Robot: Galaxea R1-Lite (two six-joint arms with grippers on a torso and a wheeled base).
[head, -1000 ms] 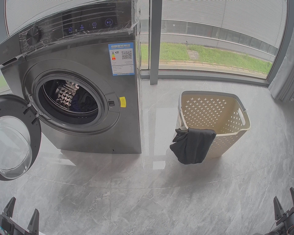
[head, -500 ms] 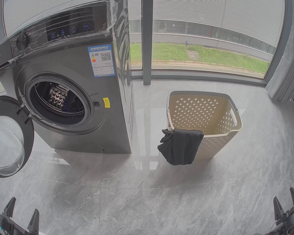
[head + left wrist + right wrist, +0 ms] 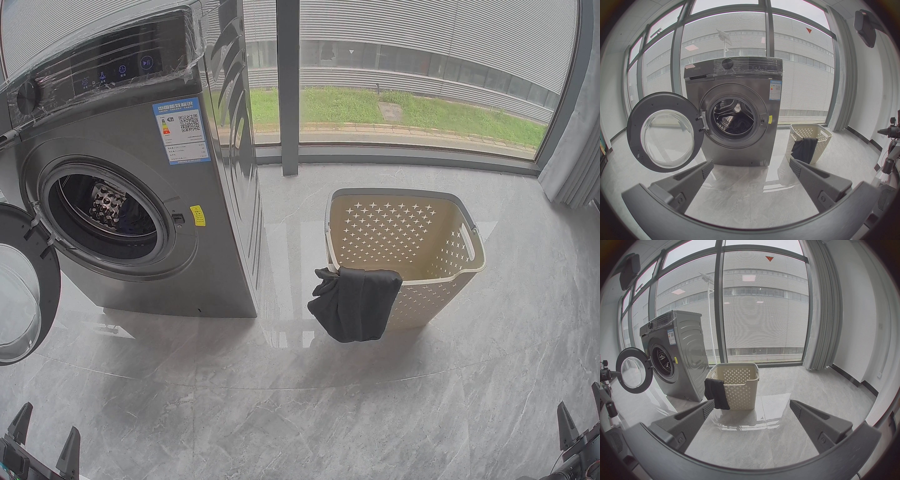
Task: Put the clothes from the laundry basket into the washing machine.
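Observation:
A cream laundry basket [image 3: 462, 222] stands on the floor ahead, also in the wrist views [image 3: 825, 135] [image 3: 742, 387]. A black garment [image 3: 353, 303] hangs over its near rim [image 3: 803, 149] [image 3: 716, 392]. The grey washing machine [image 3: 206, 262] stands to the left with its round door [image 3: 25, 294] swung open. Dark clothes [image 3: 134, 222] lie in the drum [image 3: 737, 120]. My left gripper [image 3: 44, 437] is low at the near left, open and holding nothing [image 3: 750, 164]. My right gripper [image 3: 581, 415] is low at the near right, open and holding nothing [image 3: 750, 404].
Grey marble floor [image 3: 300, 406] lies between me and the basket. A tall window [image 3: 406, 75] with a pillar [image 3: 287, 87] runs behind. A curtain [image 3: 572, 162] hangs at the far right. The open door juts out at the left.
The whole head view has shifted, so the washer and basket now sit further left in it; the camera moved. Both grippers have moved a little, still open.

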